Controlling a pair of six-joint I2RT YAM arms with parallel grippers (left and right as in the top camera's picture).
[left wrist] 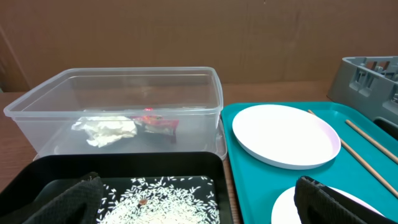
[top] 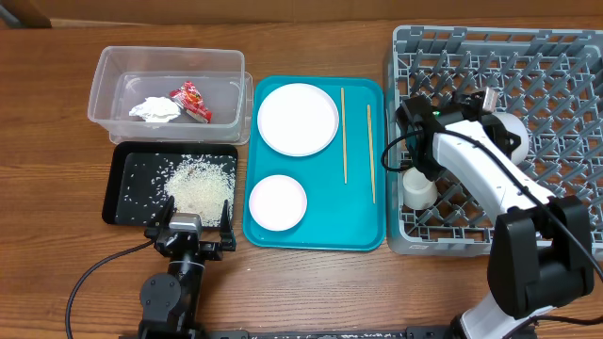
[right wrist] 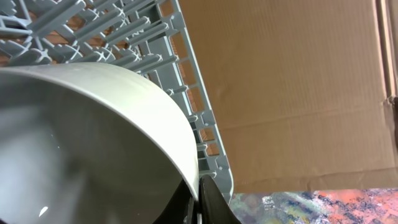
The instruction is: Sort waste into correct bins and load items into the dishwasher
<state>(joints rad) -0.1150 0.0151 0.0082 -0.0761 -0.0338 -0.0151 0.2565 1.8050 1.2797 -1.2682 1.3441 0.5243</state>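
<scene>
Wooden tabletop [top: 57, 282] is shown from overhead: the bowl [top: 513, 128] is held by the right gripper [top: 492, 111] over the grey rack [top: 565, 66] at frame right, above a cup [top: 418, 188], while plate [top: 298, 118], dish [top: 277, 202] and top-to-bottom chopsticks [top: 344, 132] are seen on the teal tray [top: 325, 221], nearer that arm. From the left wrist, the left gripper [left wrist: 199, 202] is seen spread empty before the black tray [left wrist: 124, 160] of rice [left wrist: 155, 199], napkin [left wrist: 106, 129] and wrapper [left wrist: 157, 123] lodged in the clear tub [left wrist: 186, 93] beyond. From the right wrist, the bowl's rim is seen pinched between the fingers [right wrist: 214, 202].

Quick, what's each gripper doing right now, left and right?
Left gripper: open, holding nothing.
Right gripper: shut on the bowl at its rim.
</scene>
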